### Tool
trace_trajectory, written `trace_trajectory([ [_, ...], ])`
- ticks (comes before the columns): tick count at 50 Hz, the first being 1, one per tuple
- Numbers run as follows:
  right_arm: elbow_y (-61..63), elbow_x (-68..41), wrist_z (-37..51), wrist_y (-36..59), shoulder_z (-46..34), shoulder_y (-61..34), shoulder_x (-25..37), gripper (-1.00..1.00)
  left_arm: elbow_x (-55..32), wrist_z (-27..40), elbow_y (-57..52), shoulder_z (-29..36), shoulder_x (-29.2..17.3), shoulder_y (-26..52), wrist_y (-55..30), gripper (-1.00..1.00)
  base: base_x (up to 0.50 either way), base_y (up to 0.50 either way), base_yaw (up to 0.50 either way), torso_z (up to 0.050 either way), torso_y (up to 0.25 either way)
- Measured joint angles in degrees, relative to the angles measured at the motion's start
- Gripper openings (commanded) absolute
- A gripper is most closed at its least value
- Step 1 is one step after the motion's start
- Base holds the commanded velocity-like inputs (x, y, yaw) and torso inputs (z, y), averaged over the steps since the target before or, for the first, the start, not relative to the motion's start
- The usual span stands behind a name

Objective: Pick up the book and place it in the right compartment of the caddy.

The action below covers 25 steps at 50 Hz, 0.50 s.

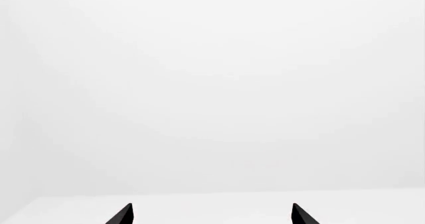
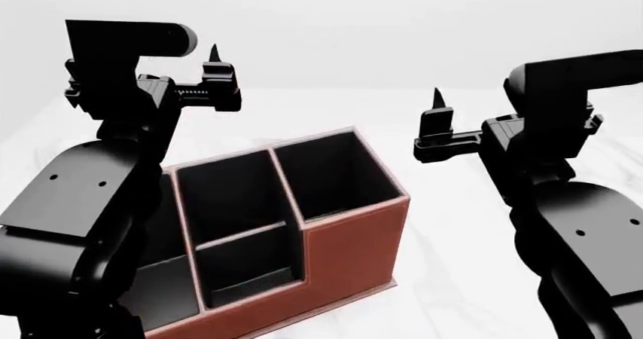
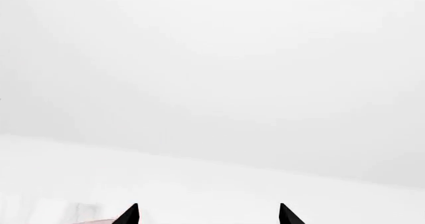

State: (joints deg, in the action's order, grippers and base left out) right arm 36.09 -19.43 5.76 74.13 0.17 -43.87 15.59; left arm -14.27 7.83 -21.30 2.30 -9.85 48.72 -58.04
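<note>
The red-brown caddy (image 2: pixel 351 237) stands on the white table in the head view, low and centre. Its right compartment (image 2: pixel 336 169) is the deep black-lined cell at its far right, and it looks empty. The book shows in no view. My left gripper (image 2: pixel 213 71) is raised above and behind the caddy's left side. In the left wrist view it (image 1: pixel 212 215) is open and empty. My right gripper (image 2: pixel 438 113) hangs in the air to the right of the caddy. In the right wrist view it (image 3: pixel 208 215) is open and empty.
The white table (image 2: pixel 452 279) runs to the right of and behind the caddy. My left arm (image 2: pixel 90 203) covers part of the caddy's long left cell. My right arm (image 2: pixel 573 226) fills the right edge. Both wrist views show only white surface and background, save for a bit of the caddy's reddish rim at the bottom left of the right one.
</note>
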Motion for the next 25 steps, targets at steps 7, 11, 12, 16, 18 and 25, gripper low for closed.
trace_trajectory([
  [7,1.75,-3.08,-1.62,6.47,-0.85,-2.04,0.83,1.00,-0.28,0.19,-0.19,0.11,-0.12,0.05,-0.13,1.00,0.00,0.00,0.00,0.000,0.000],
  [11,3.60,-12.16,-2.67,9.54,-1.40,-3.02,3.70,1.00,-0.42,0.29,-0.21,0.18,-0.20,0.10,-0.13,1.00,0.00,0.00,0.00,0.000,0.000],
  [12,3.76,-15.85,-1.80,10.10,-1.93,-3.62,5.13,1.00,-0.44,0.32,-0.21,0.20,-0.23,0.11,-0.13,1.00,0.00,0.00,0.00,0.000,0.000],
  [16,4.15,-34.16,2.39,11.45,-4.62,-6.41,10.22,1.00,-0.53,0.44,-0.20,0.33,-0.29,0.17,-0.11,1.00,0.00,0.00,0.00,0.000,0.000],
  [18,4.55,-44.29,5.09,11.79,-7.77,-8.47,12.83,1.00,-0.66,0.48,-0.39,0.34,-0.38,0.29,-0.37,1.00,0.00,0.00,0.00,0.000,0.000],
  [25,5.75,-68.94,11.59,11.92,-16.15,-13.69,18.91,1.00,-1.05,0.63,-0.92,0.33,-0.64,0.68,-1.07,1.00,0.00,0.00,0.00,0.000,0.000],
])
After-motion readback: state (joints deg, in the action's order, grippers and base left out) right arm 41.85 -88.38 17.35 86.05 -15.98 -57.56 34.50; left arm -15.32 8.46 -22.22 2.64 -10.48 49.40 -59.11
